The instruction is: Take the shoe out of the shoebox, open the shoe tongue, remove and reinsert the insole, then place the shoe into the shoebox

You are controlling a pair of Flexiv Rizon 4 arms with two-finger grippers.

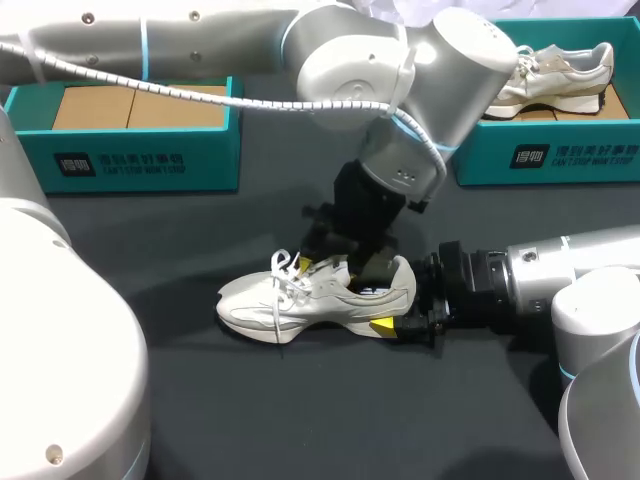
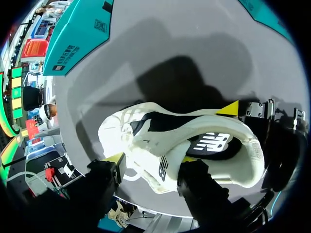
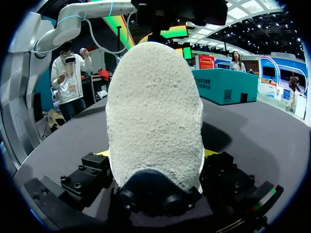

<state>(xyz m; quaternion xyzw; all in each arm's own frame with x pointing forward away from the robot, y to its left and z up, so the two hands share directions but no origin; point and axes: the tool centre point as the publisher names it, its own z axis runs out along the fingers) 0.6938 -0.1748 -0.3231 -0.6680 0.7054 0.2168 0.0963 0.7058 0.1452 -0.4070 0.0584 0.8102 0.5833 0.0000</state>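
Lying on the table (image 1: 300, 420) outside the empty shoebox (image 1: 140, 150), the shoe (image 1: 320, 300) is heel-clamped in the right gripper (image 1: 400, 312), the left gripper (image 1: 340, 268) pinching its tongue (image 2: 160, 162); insole (image 2: 214, 143) removal, reinsertion and reboxing apparently remain.

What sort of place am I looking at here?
Probably a robot test or demo bench rather than a shop. On a dark table, the left hand and right hand both grip a white shoe. The open teal left shoebox and right shoebox stand behind.

The left gripper (image 1: 342, 268) leaves the shoe (image 1: 300, 302) opening in view.
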